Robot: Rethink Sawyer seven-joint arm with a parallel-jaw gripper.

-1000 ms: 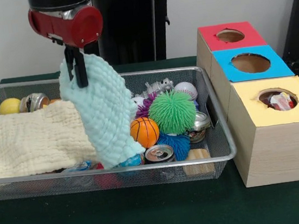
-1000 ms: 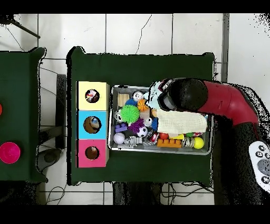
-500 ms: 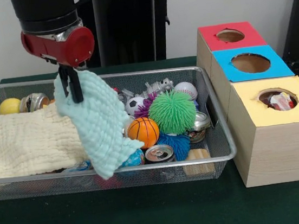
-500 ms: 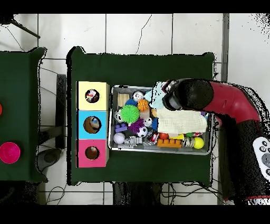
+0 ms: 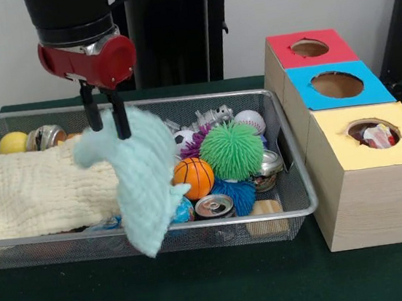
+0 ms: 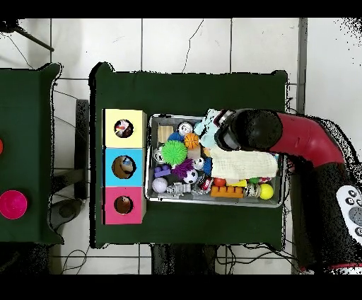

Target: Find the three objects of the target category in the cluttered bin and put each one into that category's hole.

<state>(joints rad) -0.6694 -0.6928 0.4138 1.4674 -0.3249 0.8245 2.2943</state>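
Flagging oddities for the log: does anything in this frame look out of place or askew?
Yes. The pale green knitted cloth is falling from the open gripper, its lower end drooping over the near rim of the wire mesh bin instead of lying inside. Nothing looks spilled or damaged.

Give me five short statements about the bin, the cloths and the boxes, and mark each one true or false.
1. The pincer is open, its two fingers spread apart. True.
2. The mint cloth hangs over the bin's front rim. True.
3. The cream cloth lies draped on the yellow box. False: it lies inside the wire bin, at its left end in the front view.
4. The green spiky ball sits in the red box's hole. False: it is in the bin, beside the small basketball.
5. The blue box stands between the red box and the yellow one. True.
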